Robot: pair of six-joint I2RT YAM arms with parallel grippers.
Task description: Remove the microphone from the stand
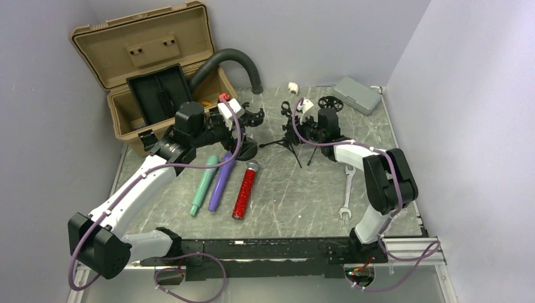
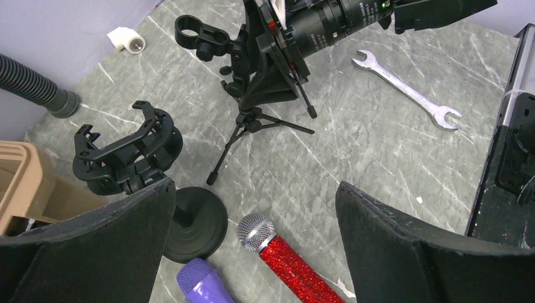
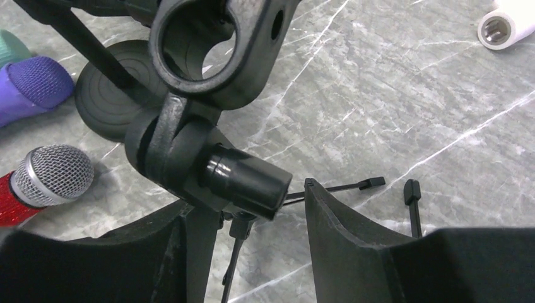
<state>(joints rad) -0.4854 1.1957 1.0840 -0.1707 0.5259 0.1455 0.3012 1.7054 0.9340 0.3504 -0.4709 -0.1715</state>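
Nearest you, left of the tripod stand (image 1: 291, 140) and closer than it, the red microphone (image 1: 244, 189) lies flat on the table (image 1: 296, 189). It has a glittery red body and a silver mesh head that points toward the far side. The purple microphone (image 1: 221, 181) and teal microphone (image 1: 204, 185) lie farther left of the stand. A wrench (image 1: 346, 194) lies near-right of the stand, and bare tabletop between it and the red microphone leaves you room.

Your left gripper (image 2: 255, 196) hangs left of the tripod stand, fingers spread wide, over the round-base stand (image 2: 195, 224). Your right gripper (image 3: 245, 199) brackets the tripod stand's clip joint with its fingers fairly close together. You cannot tell whether they press it.

Beyond the stand sit a white fitting (image 1: 293, 86) and a grey case (image 1: 358, 95) at the far right edge. A tan toolbox (image 1: 151, 63) is far left.
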